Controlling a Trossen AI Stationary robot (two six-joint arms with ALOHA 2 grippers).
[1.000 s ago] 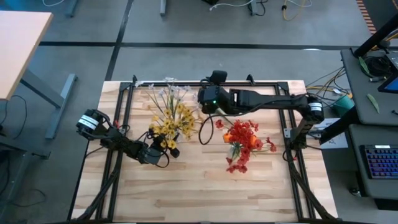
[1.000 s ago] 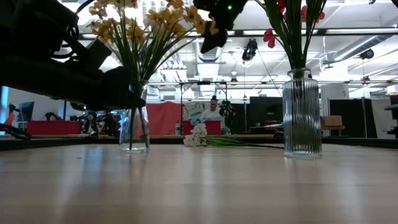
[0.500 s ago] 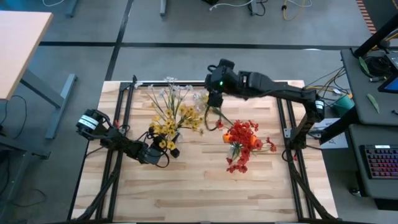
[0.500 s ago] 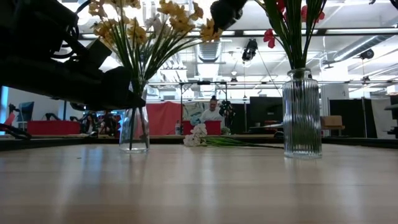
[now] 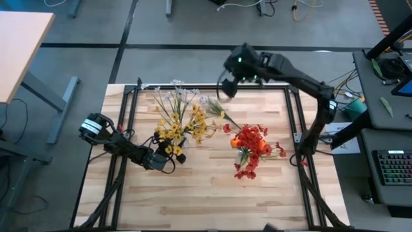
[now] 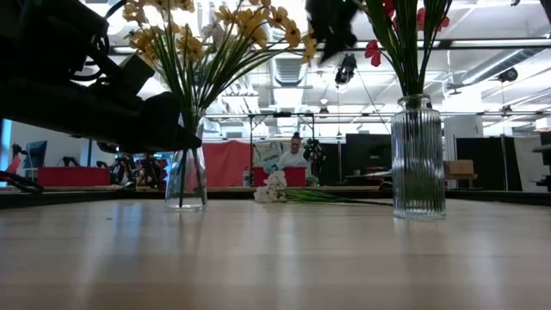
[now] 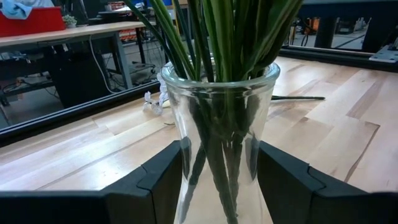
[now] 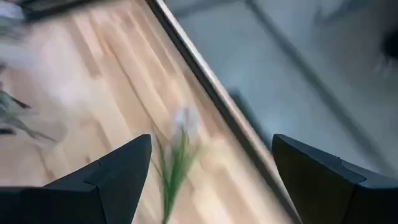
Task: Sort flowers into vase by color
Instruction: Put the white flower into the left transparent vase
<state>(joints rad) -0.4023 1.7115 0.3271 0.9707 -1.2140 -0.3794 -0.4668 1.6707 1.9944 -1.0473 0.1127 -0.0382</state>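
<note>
Clamping the yellow-flower vase (image 7: 219, 134), the left jaws (image 5: 168, 161) are steadying it; the right jaws (image 5: 226, 88), spread and empty, are well above the white flowers (image 5: 179, 93) on the bench (image 5: 212, 193).

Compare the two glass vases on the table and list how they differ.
1. The left vase has smooth glass that narrows at the neck; the right vase is a ribbed, straight-sided cylinder.
2. The left vase holds yellow flowers; the right vase holds red flowers.
3. The left gripper has its jaws around the left vase; nothing holds the right vase, and the right gripper is open over the table's far edge.

Both are clear and stand upright.
</note>
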